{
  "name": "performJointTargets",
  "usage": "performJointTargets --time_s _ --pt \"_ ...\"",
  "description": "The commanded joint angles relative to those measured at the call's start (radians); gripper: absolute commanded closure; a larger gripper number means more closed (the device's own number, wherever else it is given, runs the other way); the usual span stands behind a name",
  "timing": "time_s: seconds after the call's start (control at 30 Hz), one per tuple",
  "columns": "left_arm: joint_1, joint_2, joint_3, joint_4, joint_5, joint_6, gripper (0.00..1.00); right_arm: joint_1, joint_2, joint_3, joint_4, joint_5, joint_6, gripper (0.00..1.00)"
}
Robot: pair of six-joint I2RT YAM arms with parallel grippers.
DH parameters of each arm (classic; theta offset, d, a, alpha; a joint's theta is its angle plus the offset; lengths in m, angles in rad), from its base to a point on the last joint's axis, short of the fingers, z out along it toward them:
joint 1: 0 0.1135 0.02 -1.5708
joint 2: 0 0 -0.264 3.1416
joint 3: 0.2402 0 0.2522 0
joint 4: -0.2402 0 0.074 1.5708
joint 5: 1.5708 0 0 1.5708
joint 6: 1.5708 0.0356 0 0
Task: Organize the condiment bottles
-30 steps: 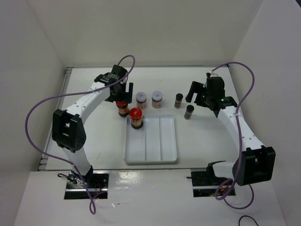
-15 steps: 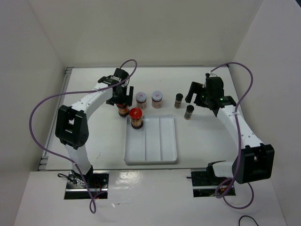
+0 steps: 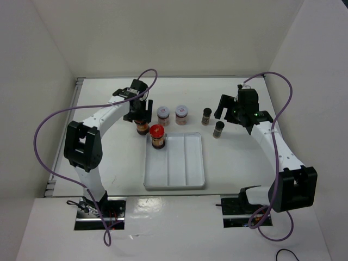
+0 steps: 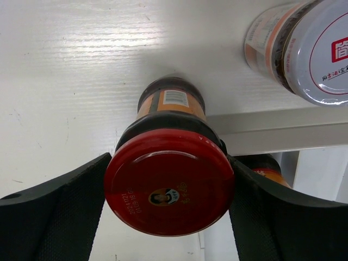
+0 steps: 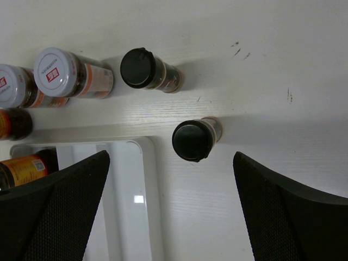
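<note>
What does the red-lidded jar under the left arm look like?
The red-lidded jar stands upright on the white table, outside the tray. Its glossy red lid has a round picture; below it, dark shoulders and an orange label with a barcode. The left tool's black fingers press both sides of the lid.

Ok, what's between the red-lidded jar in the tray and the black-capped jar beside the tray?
In the top view, between the red-lidded jar and black-capped jar are only the tray's empty middle and right compartments, then bare table.
</note>
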Motion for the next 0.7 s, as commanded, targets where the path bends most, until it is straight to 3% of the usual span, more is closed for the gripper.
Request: performJointTargets --time_s 0.0,0.07,0.27,0.47,0.67 --pt "0.008 0.011 -0.004 0.030 0.020 0.015 0.12 0.009 0.005 0.022 0.001 0.012 -0.014 0.01" --pt "0.008 0.020 0.007 0.030 0.020 0.024 0.07 0.009 0.005 0.022 0.001 0.012 -0.014 0.01" --pt "0.008 0.029 0.018 0.030 0.020 0.024 0.06 0.009 0.014 0.022 0.001 0.012 -0.014 0.01" --pt "0.008 0.038 0.018 0.030 0.020 0.024 0.12 0.009 0.014 0.022 0.001 0.012 -0.014 0.01" --pt "0.008 0.048 0.036 0.040 0.011 0.034 0.25 0.009 0.014 0.022 0.001 0.012 -0.014 0.01"
